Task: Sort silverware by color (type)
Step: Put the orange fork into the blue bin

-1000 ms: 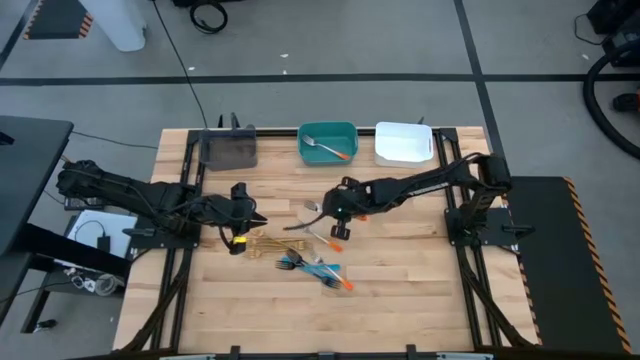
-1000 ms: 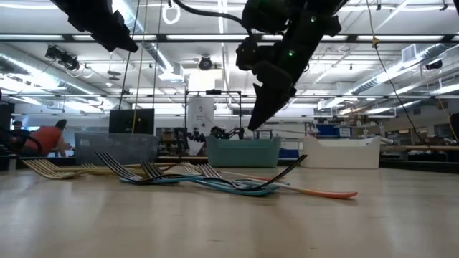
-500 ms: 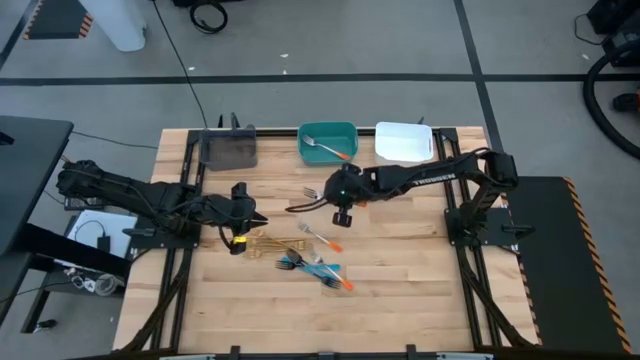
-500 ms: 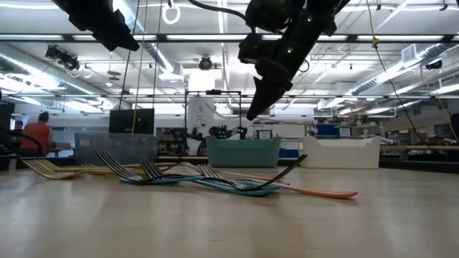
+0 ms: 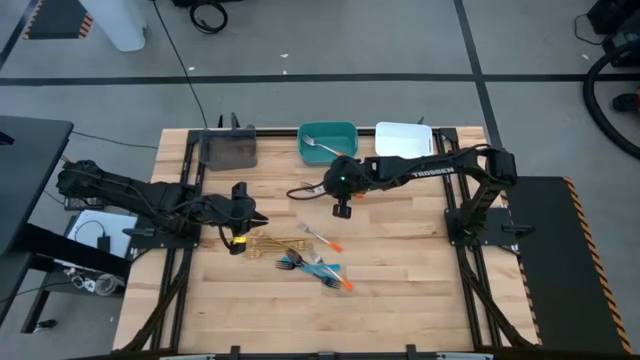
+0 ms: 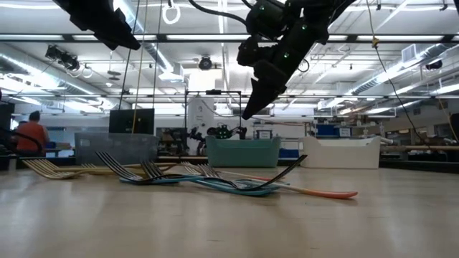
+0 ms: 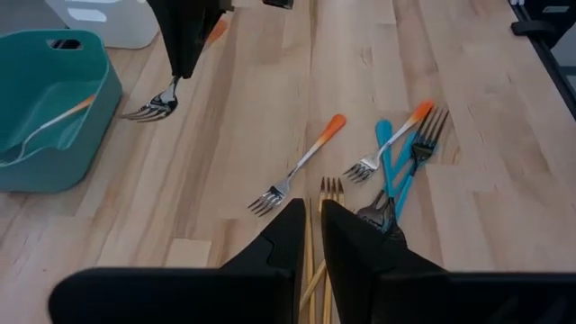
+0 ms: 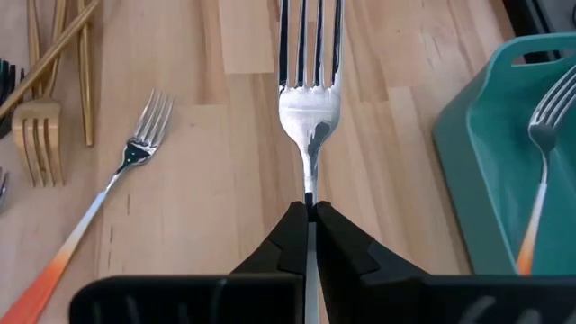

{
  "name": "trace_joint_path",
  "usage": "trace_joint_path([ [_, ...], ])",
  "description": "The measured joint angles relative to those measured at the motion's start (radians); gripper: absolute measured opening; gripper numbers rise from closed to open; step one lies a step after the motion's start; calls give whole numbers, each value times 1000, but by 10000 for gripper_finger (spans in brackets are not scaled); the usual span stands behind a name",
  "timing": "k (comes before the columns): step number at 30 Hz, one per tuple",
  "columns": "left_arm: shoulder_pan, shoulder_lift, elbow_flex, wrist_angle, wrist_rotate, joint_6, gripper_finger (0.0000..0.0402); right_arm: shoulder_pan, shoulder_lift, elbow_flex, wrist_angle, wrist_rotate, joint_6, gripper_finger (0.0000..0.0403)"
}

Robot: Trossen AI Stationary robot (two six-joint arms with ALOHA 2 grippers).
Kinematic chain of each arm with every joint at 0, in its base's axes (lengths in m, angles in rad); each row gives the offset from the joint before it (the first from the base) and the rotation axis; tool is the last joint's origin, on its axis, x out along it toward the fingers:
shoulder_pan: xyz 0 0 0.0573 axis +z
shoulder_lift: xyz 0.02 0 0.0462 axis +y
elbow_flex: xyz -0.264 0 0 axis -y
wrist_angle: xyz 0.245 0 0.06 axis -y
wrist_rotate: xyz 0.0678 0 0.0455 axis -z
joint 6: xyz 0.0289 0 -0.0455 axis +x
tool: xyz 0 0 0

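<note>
Right wrist view: my right gripper (image 8: 309, 212) is clamped on the handle of a silver fork (image 8: 309, 108), tines pointing straight ahead of the fingers, off the wood table (image 5: 400, 290). High view puts it just in front of the teal rectangular bin (image 5: 328, 142), which holds one orange-handled fork (image 5: 327, 148). Left gripper (image 7: 310, 225) has fingers together, empty, over the gold forks (image 7: 322, 234). Remaining blue- and orange-handled forks (image 5: 318, 268) lie mid-table.

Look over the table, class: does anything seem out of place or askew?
Mostly no. The unsorted silverware lies in a crossed, tangled heap mid-table, blue-handled forks overlapping. The right hand holds a fork above the wood, near the teal bin, which holds one orange-handled fork. Nothing looks damaged.
</note>
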Motion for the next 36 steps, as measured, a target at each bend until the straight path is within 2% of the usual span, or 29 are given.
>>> trace_joint_path([
  [12, 1, 0, 0, 7, -10, 37, 50, -29, 0, 0, 10, -30, -81, 19],
  [22, 1, 0, 0, 8, -35, 53, 50, -81, 0, 0, 133, -31, -150, 19],
  [36, 1, 0, 0, 7, -35, 55, 50, -196, 0, 0, 303, -115, -210, 19],
])
